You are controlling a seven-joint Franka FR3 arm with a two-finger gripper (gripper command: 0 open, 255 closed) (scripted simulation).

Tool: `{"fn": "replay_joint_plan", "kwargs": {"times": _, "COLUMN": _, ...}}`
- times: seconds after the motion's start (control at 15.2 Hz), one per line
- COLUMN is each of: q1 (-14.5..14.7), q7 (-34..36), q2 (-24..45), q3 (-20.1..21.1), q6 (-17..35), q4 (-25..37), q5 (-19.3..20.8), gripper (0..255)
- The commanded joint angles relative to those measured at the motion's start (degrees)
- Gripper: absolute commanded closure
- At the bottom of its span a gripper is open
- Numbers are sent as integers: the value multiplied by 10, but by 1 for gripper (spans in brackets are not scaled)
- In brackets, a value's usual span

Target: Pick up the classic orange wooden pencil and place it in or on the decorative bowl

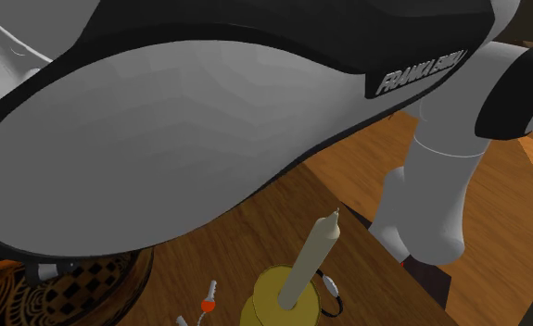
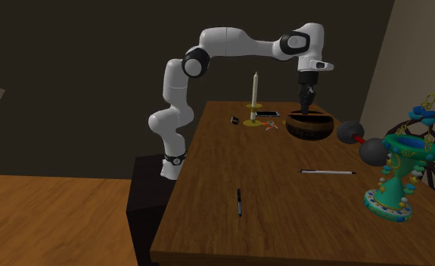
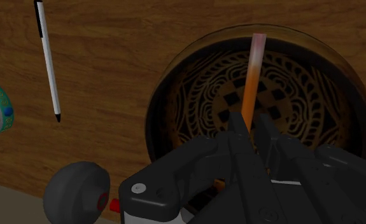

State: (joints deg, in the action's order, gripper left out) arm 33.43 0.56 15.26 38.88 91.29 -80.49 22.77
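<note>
The orange pencil sticks out from between my black fingers and reaches across the dark patterned bowl towards its far rim. My gripper is shut on the pencil, directly over the bowl's inside. From the second exterior view the gripper points straight down, just above the bowl at the table's far end. Part of the bowl shows under the arm in the shoulder view.
A candle on a yellow holder stands beside the bowl, near small bits. A black dumbbell, a white pen, a dark pen and a teal ornament lie on the wooden table.
</note>
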Motion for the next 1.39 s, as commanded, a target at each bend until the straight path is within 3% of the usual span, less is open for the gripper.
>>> {"fn": "replay_joint_plan", "kwargs": {"times": 0.0, "q1": 0, "q7": 0, "q2": 0, "q3": 0, "q6": 1, "q4": -2, "q5": 0, "gripper": 255}}
{"fn": "replay_joint_plan", "kwargs": {"times": 0.2, "q1": 0, "q7": 0, "q2": 0, "q3": 0, "q6": 1, "q4": -2, "q5": 0, "gripper": 255}}
{"fn": "replay_joint_plan", "kwargs": {"times": 0.26, "q1": -1, "q7": 0, "q2": 0, "q3": 0, "q6": 1, "q4": -2, "q5": 0, "gripper": 0}}
{"fn": "replay_joint_plan", "kwargs": {"times": 0.59, "q1": 0, "q7": 0, "q2": 0, "q3": 0, "q6": 1, "q4": -2, "q5": 0, "gripper": 0}}
{"fn": "replay_joint_plan", "kwargs": {"times": 0.86, "q1": 35, "q7": -1, "q2": 28, "q3": 4, "q6": -86, "q4": 107, "q5": 19, "gripper": 0}}
{"fn": "replay_joint_plan", "kwargs": {"times": 1.32, "q1": 35, "q7": -1, "q2": 28, "q3": 4, "q6": -86, "q4": 107, "q5": 19, "gripper": 0}}
